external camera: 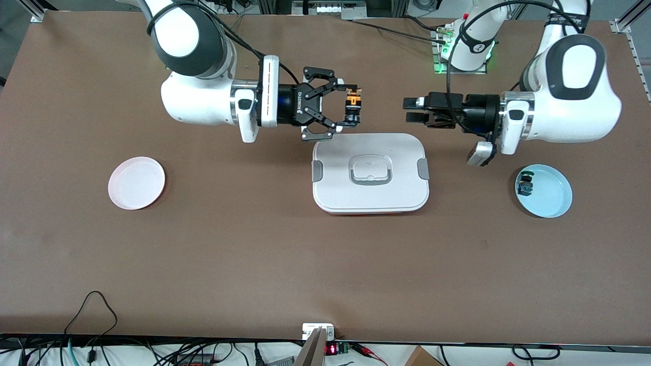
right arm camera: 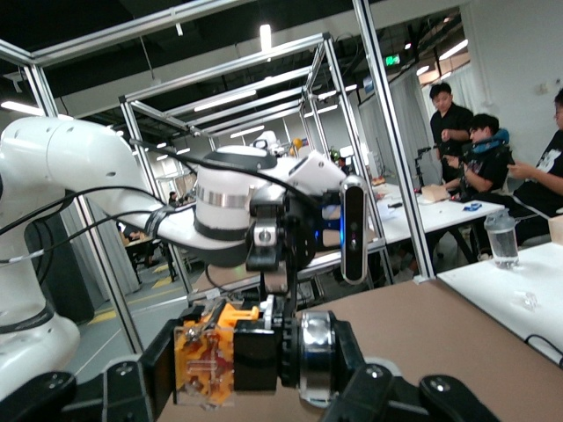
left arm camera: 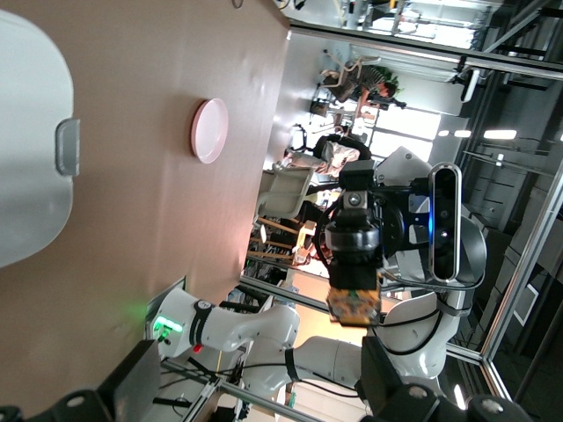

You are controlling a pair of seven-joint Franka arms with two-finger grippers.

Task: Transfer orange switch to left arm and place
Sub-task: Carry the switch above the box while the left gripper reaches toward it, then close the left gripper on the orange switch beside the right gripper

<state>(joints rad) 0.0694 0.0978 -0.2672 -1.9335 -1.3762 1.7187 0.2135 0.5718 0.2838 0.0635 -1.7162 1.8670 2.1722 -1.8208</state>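
Note:
My right gripper (external camera: 351, 107) is shut on the orange switch (external camera: 353, 99), held in the air over the table just past the edge of the white box (external camera: 370, 203) that faces the arms' bases. In the right wrist view the switch (right arm camera: 207, 356) shows its orange body and black cylindrical end clamped between the fingers. My left gripper (external camera: 408, 111) hovers open and empty a short gap from the switch, pointing at it. The left wrist view shows the switch (left arm camera: 354, 303) straight ahead and a corner of the box (left arm camera: 26, 132).
A pink plate (external camera: 136, 182) lies toward the right arm's end of the table. Toward the left arm's end is a blue plate (external camera: 552, 195) holding a small blue-and-green component (external camera: 525, 184). Cables run along the table's front edge.

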